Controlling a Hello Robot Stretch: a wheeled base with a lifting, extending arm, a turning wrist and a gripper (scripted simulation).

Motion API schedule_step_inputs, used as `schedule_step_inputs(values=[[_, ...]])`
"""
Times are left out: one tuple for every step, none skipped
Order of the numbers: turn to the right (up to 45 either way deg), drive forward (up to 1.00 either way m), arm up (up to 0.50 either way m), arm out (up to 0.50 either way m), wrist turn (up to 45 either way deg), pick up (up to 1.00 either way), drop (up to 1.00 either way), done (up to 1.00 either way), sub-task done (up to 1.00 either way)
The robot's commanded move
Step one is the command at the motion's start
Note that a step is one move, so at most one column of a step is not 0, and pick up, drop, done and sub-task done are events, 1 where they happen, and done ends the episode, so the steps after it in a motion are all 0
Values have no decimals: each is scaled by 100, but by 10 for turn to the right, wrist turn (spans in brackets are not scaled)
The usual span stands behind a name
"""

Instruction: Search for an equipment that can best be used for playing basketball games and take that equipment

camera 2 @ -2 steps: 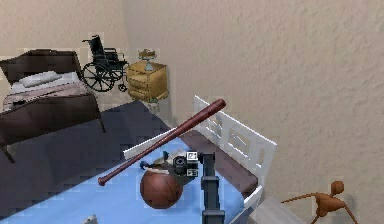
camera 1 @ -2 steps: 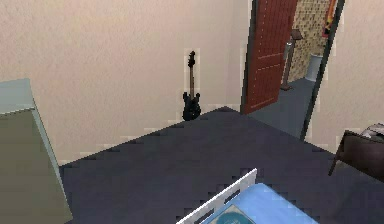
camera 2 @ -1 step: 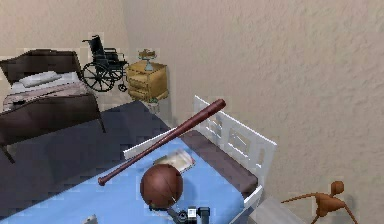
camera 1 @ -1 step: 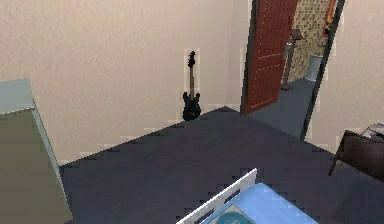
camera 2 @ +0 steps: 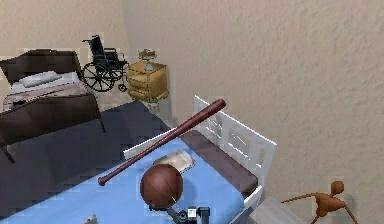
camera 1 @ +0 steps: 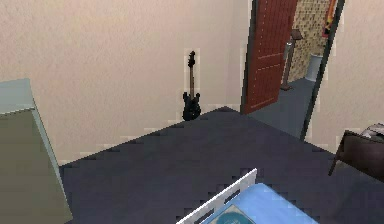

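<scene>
I find the basketball (camera 2: 162, 185) lying on the bed (camera 2: 100, 205), beside a bat (camera 2: 165, 145). The hand (camera 2: 182, 210) is at the ball; I cannot tell whether it holds anything. Likely light, firm and smooth, so grip across the widest part.

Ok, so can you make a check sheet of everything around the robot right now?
Surface: bed with a blue cover and white end board.
Job's things: brown basketball lying on the bed.
Clutter: baseball bat and a flat grey pad, both on the bed.
Grippers: gripper near the basketball; cannot tell whether it holds anything.
Cables: nothing seen.
Surroundings: wheelchair, nightstand, second bed, wooden figure, guitar leaning on the wall, open red door.
</scene>
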Motion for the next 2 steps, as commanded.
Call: schedule_step_inputs(values=[[0,0,10,0,0,0,0,0,0],[0,0,0,0,0,0,0,100,0]])
